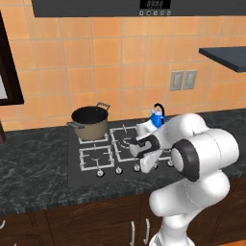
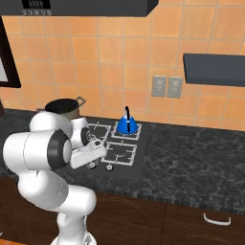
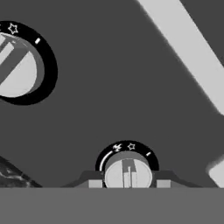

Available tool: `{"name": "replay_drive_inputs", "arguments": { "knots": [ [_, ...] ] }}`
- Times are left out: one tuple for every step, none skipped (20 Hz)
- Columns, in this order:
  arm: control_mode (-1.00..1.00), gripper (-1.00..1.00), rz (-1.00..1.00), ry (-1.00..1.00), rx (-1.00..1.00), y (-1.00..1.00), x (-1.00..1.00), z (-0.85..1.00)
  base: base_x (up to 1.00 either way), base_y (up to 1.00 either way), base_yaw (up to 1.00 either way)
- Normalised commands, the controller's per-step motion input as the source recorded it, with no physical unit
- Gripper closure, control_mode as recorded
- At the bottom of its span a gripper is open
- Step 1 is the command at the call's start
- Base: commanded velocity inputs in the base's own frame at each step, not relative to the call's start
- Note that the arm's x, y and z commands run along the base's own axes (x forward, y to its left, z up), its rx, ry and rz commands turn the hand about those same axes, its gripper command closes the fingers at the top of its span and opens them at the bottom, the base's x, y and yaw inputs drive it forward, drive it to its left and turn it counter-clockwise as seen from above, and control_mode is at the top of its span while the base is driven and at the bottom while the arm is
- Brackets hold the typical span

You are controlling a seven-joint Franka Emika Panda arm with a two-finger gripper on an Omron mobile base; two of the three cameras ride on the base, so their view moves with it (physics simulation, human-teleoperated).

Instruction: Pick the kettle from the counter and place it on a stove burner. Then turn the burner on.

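Two dark fingertips (image 3: pixel 162 183) of your gripper (image 3: pixel 127 184) flank a silver knob (image 3: pixel 127 171) at the stove's (image 1: pixel 91 175) front edge, open around it. Beyond, you see the blue kettle (image 2: pixel 127 125) upright on the rear right burner (image 2: pixel 125 133). Farther left, the olive pot (image 1: pixel 90 122) occupies another grate.

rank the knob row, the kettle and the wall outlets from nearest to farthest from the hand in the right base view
1. The knob row, along the stove's front edge, right at the hand.
2. The kettle, on a back burner, farther in and to the right.
3. The wall outlets, up on the tiled wall behind the counter, farthest.
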Motion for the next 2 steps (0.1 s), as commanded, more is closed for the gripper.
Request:
{"name": "replay_drive_inputs", "arguments": {
  "knots": [
    [-1.0, 1.0, 0.3, 0.0, 0.0, -0.01, -0.01, 0.0, 0.0, 0.0, 0.0],
    [-1.0, 1.0, 0.28, 0.0, 0.0, -0.05, 0.0, 0.0, 0.0, 0.0, 0.0]
  ]
}}
